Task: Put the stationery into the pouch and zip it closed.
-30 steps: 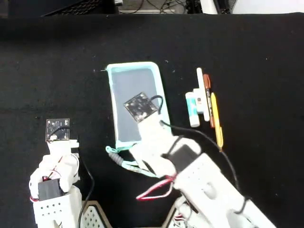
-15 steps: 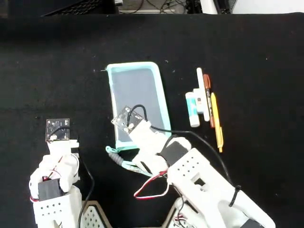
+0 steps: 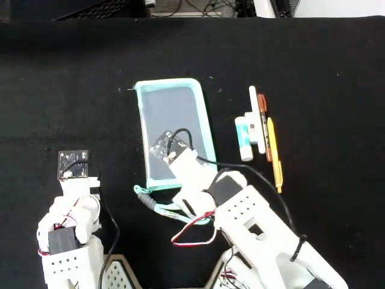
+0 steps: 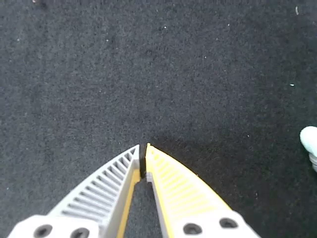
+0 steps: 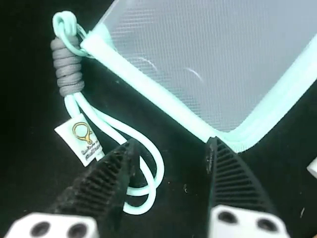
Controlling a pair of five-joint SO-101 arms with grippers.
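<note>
A mint-edged mesh pouch (image 3: 171, 117) lies flat mid-table, with a mint cord and grey wrap (image 3: 147, 200) trailing from its near corner. The stationery lies to its right: a white stick (image 3: 243, 137), a brown pen (image 3: 262, 117) and a yellow pencil (image 3: 274, 150). My right arm (image 3: 240, 211) hangs over the pouch's near end. Its gripper (image 5: 168, 153) is open, with the pouch's zip edge (image 5: 163, 106) and the cord loop (image 5: 143, 168) below its jaws and nothing held. The cord carries a white tag (image 5: 81, 141). My left gripper (image 4: 143, 148) is shut and empty over bare black cloth.
The table is covered in black cloth (image 3: 325, 78). My left arm (image 3: 69, 211) sits at the near left, well apart from the pouch. A pale rounded thing (image 4: 310, 144) shows at the edge of the left wrist view. Cables and equipment lie beyond the table's far edge.
My right arm has drawn back from the pouch's middle toward its near end and the cord. The left arm, pouch and stationery have not moved.
</note>
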